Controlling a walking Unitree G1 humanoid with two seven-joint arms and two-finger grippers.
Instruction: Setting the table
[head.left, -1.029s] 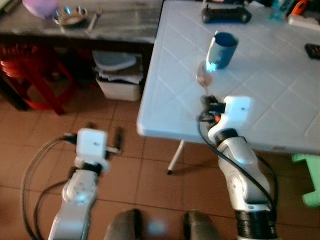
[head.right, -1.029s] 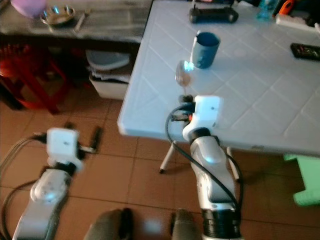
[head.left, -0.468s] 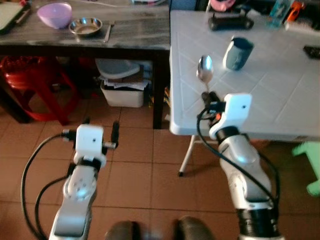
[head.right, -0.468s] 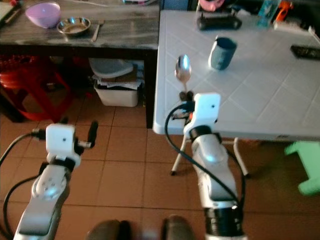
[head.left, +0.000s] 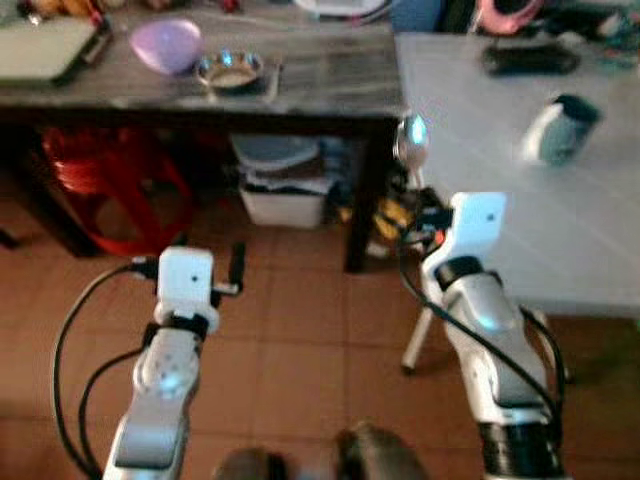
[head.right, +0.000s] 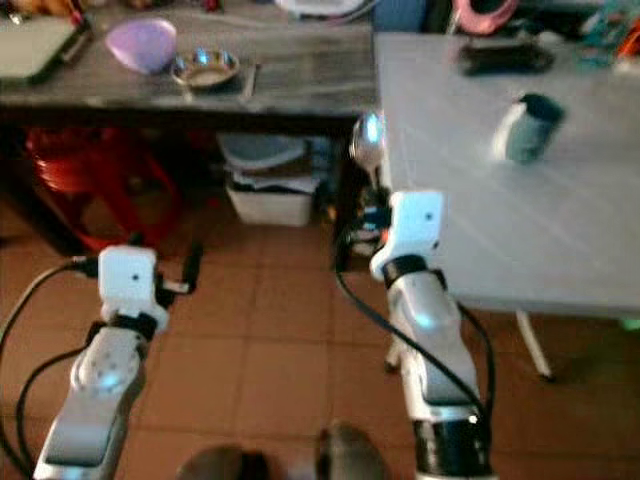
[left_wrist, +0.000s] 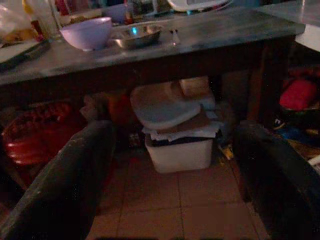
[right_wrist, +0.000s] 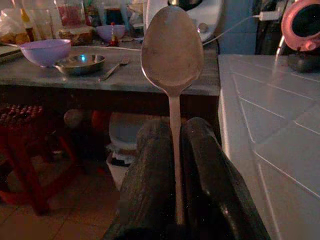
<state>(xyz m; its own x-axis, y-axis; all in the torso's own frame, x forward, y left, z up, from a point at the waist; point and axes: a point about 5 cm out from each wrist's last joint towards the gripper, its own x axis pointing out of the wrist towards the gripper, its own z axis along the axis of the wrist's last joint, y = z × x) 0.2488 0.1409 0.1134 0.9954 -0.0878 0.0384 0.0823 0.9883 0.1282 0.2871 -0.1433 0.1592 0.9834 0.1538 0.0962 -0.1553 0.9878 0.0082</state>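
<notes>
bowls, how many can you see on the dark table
2. A purple bowl sits toward the dark table's left end, and a metal bowl sits just to its right. Clutter farther back may hide others.

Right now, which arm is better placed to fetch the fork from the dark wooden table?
Left. The left gripper hangs open and holds nothing, on the side of the dark wooden table, where the fork lies beside the steel bowl. The right gripper is shut on the metal spoon.
</notes>
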